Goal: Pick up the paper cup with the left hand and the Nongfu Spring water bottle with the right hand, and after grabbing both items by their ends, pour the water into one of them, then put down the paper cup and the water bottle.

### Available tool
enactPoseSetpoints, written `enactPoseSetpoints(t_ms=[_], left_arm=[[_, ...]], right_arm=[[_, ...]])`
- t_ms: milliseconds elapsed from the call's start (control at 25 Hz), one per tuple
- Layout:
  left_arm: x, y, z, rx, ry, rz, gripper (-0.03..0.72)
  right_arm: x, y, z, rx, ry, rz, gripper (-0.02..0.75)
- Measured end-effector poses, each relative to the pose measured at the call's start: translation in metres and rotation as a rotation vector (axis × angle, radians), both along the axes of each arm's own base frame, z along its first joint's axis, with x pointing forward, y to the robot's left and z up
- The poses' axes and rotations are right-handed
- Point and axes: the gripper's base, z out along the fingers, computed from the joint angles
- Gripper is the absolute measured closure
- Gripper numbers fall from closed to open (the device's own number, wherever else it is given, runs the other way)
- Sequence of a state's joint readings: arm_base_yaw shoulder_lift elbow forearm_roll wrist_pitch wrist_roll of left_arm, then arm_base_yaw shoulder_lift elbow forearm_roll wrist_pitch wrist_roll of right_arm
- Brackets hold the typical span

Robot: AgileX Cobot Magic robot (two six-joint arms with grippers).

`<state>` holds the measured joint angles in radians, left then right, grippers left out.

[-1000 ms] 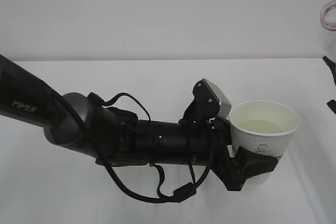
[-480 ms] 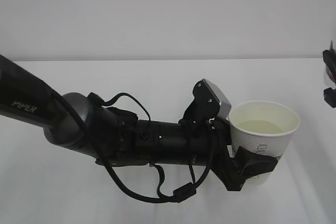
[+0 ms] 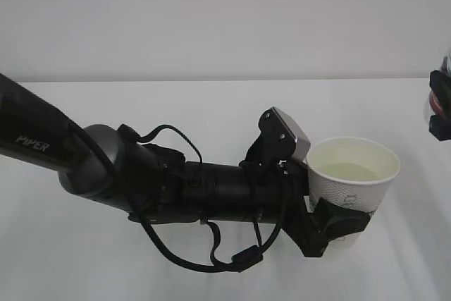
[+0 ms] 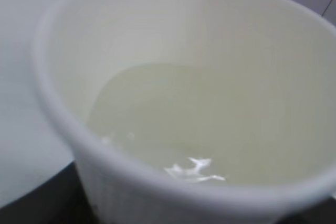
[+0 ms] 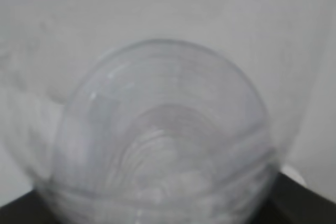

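My left gripper (image 3: 342, 220), on the thick black arm marked PIPER, is shut on the lower part of the white paper cup (image 3: 352, 187) and holds it upright over the table. A pale pool of water (image 3: 349, 170) lies inside. The left wrist view looks straight into the cup (image 4: 131, 30) at the water (image 4: 173, 124). At the right edge my right gripper (image 3: 440, 103) shows only as two black parts with a bit of red and clear bottle (image 3: 434, 106) between them. The clear ribbed Nongfu Spring water bottle (image 5: 163, 145) fills the right wrist view, blurred.
The white table (image 3: 211, 111) runs back to a plain pale wall. A cable loop (image 3: 211, 262) hangs under the left arm. The grey-topped module (image 3: 289, 132) sits just left of the cup's rim.
At the right edge, the bottle's red-ringed mouth has left the view and the right gripper's black parts have shifted up a little. The cup and left arm have barely moved.
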<state>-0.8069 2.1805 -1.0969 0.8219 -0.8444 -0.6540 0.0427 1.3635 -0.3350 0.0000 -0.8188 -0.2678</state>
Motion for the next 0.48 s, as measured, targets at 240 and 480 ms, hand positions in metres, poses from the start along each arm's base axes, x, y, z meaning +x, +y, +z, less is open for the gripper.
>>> enactPoseSetpoints(t_ms=[240,480], left_arm=[[0.0,0.0,0.0,0.0,0.0,0.0,0.179],[0.0,0.0,0.0,0.002,0.0,0.001,0.179]], right_arm=[[0.011,-0.001,-0.017,0.1,-0.009,-0.027,0.277],[0.016,-0.001,-0.033,0.173,0.035,-0.039,0.277]])
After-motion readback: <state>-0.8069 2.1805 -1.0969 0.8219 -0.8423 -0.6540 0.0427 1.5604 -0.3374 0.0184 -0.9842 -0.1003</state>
